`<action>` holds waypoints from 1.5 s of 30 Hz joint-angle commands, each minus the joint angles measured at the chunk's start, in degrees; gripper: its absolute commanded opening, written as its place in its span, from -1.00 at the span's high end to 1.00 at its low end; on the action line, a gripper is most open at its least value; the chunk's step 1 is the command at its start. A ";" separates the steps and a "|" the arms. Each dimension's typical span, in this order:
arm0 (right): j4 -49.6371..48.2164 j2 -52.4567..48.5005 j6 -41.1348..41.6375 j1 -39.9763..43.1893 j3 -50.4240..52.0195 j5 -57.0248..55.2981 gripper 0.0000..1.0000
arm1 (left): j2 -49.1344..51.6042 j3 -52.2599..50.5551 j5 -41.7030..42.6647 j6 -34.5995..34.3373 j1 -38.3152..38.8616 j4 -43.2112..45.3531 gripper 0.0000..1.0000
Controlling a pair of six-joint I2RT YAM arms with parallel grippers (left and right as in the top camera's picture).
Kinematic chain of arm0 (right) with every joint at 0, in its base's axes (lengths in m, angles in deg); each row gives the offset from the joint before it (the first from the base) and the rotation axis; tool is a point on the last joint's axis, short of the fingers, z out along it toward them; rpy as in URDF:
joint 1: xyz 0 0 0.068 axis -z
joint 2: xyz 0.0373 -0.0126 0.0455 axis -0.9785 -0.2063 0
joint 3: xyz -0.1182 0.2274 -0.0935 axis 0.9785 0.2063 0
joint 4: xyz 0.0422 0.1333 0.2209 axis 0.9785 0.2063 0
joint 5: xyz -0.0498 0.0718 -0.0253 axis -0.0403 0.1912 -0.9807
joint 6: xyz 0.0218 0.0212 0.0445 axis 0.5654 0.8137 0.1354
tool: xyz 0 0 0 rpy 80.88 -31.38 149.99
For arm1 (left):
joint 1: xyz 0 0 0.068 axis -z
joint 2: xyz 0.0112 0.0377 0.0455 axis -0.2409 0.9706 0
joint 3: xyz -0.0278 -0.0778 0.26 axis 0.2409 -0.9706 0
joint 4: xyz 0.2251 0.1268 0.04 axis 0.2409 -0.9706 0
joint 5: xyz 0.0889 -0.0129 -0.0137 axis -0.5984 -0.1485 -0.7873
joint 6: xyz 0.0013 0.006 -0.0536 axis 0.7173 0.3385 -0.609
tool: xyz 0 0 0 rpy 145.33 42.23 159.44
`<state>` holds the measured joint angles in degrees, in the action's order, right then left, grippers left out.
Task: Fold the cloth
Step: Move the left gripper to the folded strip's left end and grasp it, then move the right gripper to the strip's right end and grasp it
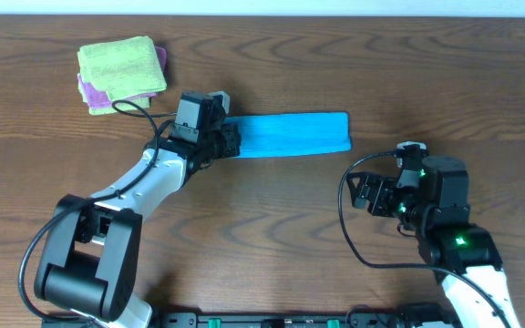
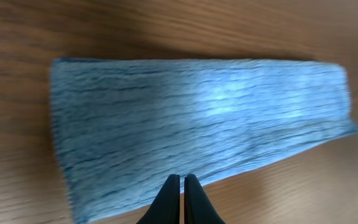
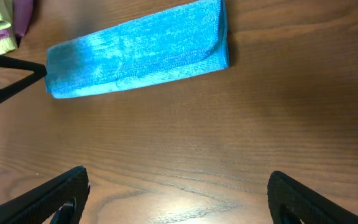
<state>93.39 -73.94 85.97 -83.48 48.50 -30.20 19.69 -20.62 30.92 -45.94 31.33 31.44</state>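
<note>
**Left gripper (image 2: 181, 182) closed above the cloth (image 2: 197, 118); right gripper (image 3: 178, 180) spread wide**

The left gripper's two black fingers (image 2: 171, 200) are pressed together. Their tips meet above the cloth's nearest long edge, and they pinch no fabric. Just ahead of those tips the sky-blue cloth lies flat as a narrow folded band, running out to either side of them. From overhead, the same gripper hovers above one short end of the band, which stretches away from it toward the right arm's side.

The right gripper's fingers (image 3: 61, 194) stand far apart, with only the wooden table (image 3: 185, 130) between them. The cloth lies well ahead of them and does not touch them. Its layered short end is the part closest to this gripper.

Behind the left gripper, on the side away from the blue band, a folded lime-green cloth (image 1: 121, 66) rests on a purple cloth (image 1: 87, 92), near the table's far edge.
</note>
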 commanded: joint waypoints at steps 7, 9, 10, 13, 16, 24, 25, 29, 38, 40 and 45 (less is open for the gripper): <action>0.09 0.04 -1.84 -0.17 -1.36 0.59 -0.76 | 1.40 1.07 -7.30 4.35 -0.11 0.42 0.88; 0.13 0.02 -1.84 -0.17 -1.36 0.59 -0.74 | 3.39 1.73 -6.01 4.33 -0.11 0.50 0.88; 0.22 0.02 -1.84 -0.17 -1.36 0.59 -0.74 | 4.39 2.19 -4.61 4.31 -0.11 0.50 0.89; 0.85 0.04 -2.05 -0.17 -1.36 0.57 -0.72 | 6.27 3.39 -2.58 4.31 -0.11 0.50 0.89; 2.10 0.02 -2.47 -0.15 -1.36 0.28 -0.72 | 6.62 3.69 -2.97 4.31 -0.11 0.42 0.88; 3.48 -0.92 -4.48 -0.17 -1.22 -0.76 -0.70 | 7.56 3.69 -5.84 4.31 -0.09 -1.07 0.88; 3.43 -1.57 -4.61 -0.15 -1.20 -0.76 -0.70 | 7.87 3.69 -5.79 4.31 -0.04 -1.09 0.89; 2.03 -6.12 -4.57 -0.17 -1.20 -0.72 -0.61 | 8.28 3.69 -5.55 4.09 0.00 -1.22 0.88; -9.84 -20.24 -4.09 -0.09 -1.22 -0.46 -0.52 | 8.28 3.69 -4.33 4.09 0.02 -1.29 0.88; -12.20 -22.40 -3.87 0.11 -1.22 -0.44 -0.49 | 8.28 3.69 -4.33 4.09 0.02 -1.31 0.88; -18.64 -27.30 -3.48 1.70 -1.22 4.33 -0.43 | 8.28 3.69 -4.31 4.09 0.02 -1.46 0.89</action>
<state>76.34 -99.29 82.37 -82.92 48.39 -29.41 27.15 -18.24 26.57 -42.84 31.30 30.35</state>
